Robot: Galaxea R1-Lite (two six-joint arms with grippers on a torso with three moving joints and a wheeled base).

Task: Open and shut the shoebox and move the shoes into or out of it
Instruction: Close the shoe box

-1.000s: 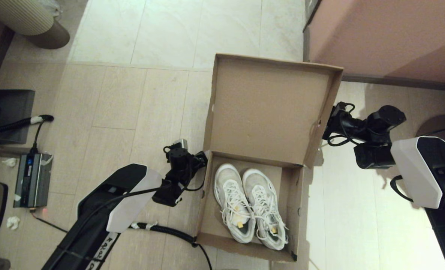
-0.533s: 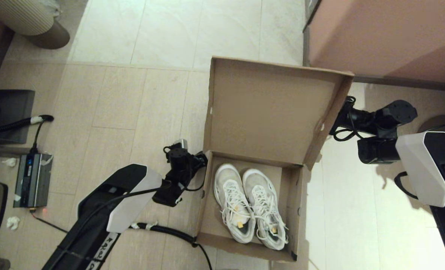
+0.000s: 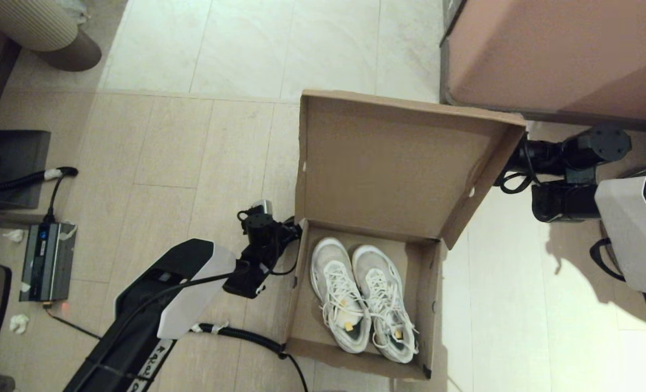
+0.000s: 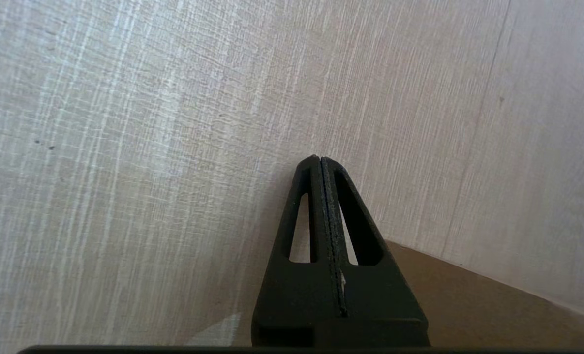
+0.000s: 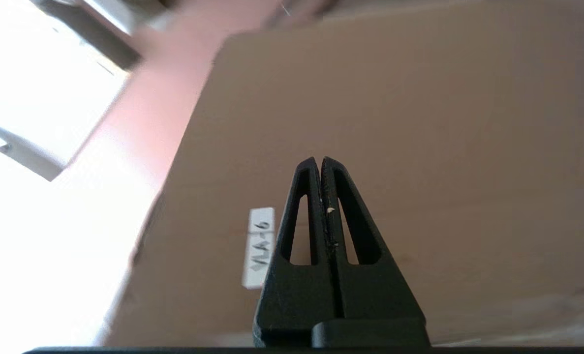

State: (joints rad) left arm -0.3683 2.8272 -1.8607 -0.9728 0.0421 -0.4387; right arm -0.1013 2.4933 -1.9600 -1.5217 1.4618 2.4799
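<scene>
The shoebox (image 3: 366, 305) is seen at centre frame, lid raised, the shoes (image 3: 362, 298) inside. The right gripper (image 5: 321, 162), fingers pressed together, seemingly touches the lid's back; the left gripper (image 4: 320, 160), likewise closed, is parked beside the box.

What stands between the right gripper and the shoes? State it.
The shoebox's raised lid stands between the right gripper and the shoes, as the head view shows.

The shoebox (image 3: 366, 305) stands open from above; its raised lid (image 3: 393, 163) blocks the far side. The shoes (image 3: 362, 296) fill the middle, leaving bare strips along both walls. The cabinet (image 3: 562, 49) crowds the right end effector (image 5: 320, 160) behind the lid.
</scene>
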